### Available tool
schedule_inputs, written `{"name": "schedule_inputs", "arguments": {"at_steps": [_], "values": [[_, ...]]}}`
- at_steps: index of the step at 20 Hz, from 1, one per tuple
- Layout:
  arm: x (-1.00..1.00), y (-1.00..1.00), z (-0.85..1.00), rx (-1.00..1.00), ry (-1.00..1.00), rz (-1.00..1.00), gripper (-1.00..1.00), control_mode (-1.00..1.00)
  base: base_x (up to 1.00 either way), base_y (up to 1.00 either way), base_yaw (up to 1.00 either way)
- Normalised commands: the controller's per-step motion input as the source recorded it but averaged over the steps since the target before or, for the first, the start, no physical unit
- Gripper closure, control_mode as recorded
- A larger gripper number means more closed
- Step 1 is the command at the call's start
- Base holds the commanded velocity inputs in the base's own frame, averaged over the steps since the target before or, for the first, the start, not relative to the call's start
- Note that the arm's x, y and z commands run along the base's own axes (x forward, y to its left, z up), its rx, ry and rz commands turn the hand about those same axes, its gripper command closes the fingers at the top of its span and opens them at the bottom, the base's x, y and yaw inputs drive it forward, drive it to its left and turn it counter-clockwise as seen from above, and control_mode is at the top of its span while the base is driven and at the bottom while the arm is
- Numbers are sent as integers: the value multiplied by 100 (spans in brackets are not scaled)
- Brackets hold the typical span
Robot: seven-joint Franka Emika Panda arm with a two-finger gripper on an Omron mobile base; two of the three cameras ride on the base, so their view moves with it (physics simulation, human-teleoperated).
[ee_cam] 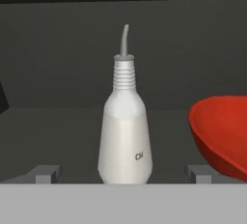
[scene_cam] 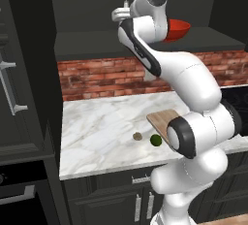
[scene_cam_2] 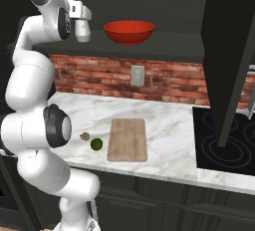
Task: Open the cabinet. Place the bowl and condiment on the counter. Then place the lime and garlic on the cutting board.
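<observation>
Gripper spread fully wide, raised to the open cabinet shelf, holding nothing. Its two fingertips stand either side of the condiment bottle, clear of it. Bottle upright on the shelf, nozzle up. Red bowl sits just beside it on the same shelf, close to one fingertip. Down on the counter: cutting board bare; lime and garlic lie near each other just off its edge.

brick backsplash w/ wall outlet | black stovetop rt
</observation>
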Motion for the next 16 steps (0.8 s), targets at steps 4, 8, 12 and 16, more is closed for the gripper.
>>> {"name": "schedule_inputs", "arguments": {"at_steps": [4, 8, 12, 16], "values": [[27, 0, 0, 0, 0, 0, -100, -100, 0, 0, 0], [22, 0, 0, 0, 0, 0, -100, -100, 0, 0, 0], [18, 1, 0, 0, 0, 0, -100, -100, 0, 0, 0], [13, 0, -2, 0, 0, 0, -100, -100, 0, 0, 0]]}}
